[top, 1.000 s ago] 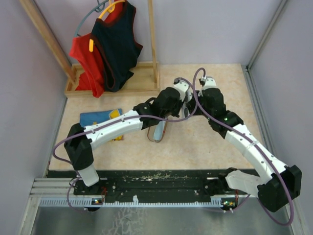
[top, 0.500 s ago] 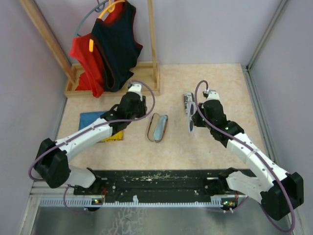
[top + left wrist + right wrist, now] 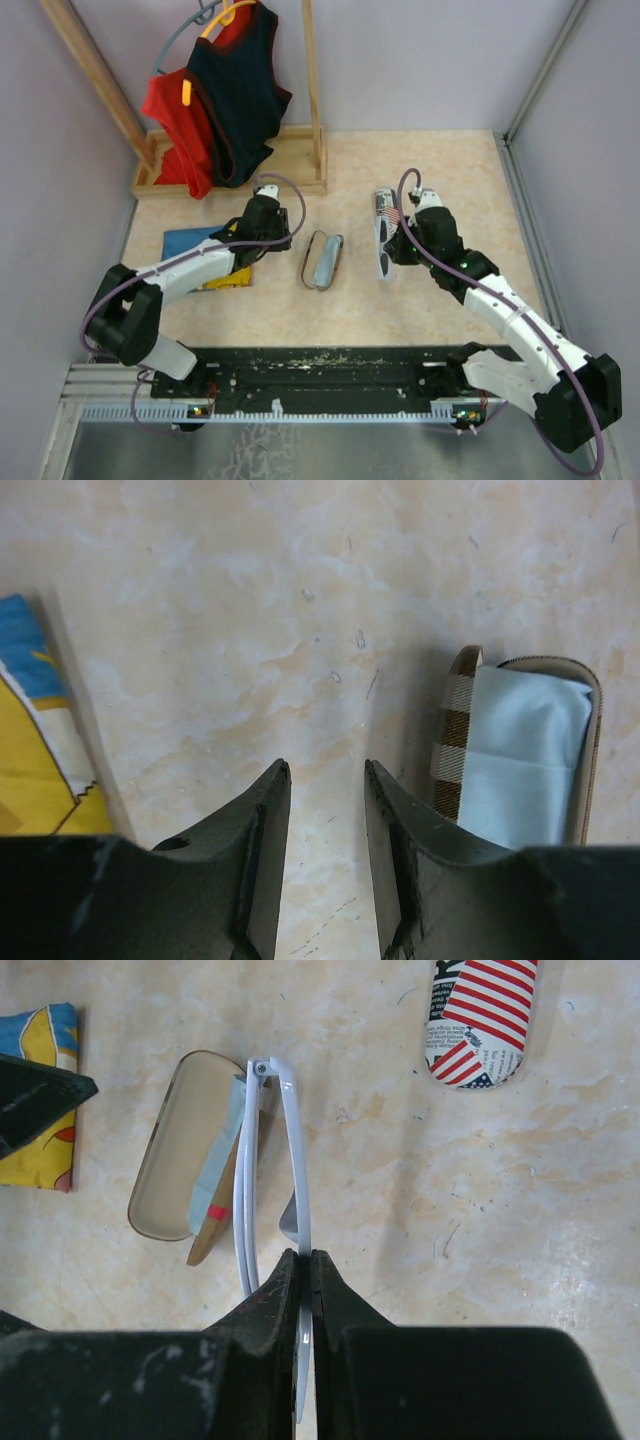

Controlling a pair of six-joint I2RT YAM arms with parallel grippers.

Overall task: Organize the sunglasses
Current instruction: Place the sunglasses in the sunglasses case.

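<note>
At centre of the right wrist view, the right pincer [image 3: 305,1260] is clamped tight on the bridge of the white-grey sunglasses [image 3: 293,1160], apparently off the desk [image 3: 450,1210], at the right rim of the open plaid case [image 3: 160,1170]. Long axis runs bottom to top of frame, hinge end uppermost. Risk: a bridge pinch may let the frame swivel or slip and snag the rim. Left pincer [image 3: 325,770] part open, empty.

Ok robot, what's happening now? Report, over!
Left gripper open, empty. Right gripper shut on white sunglasses. Blue cloth sits in the open case beside them.
</note>
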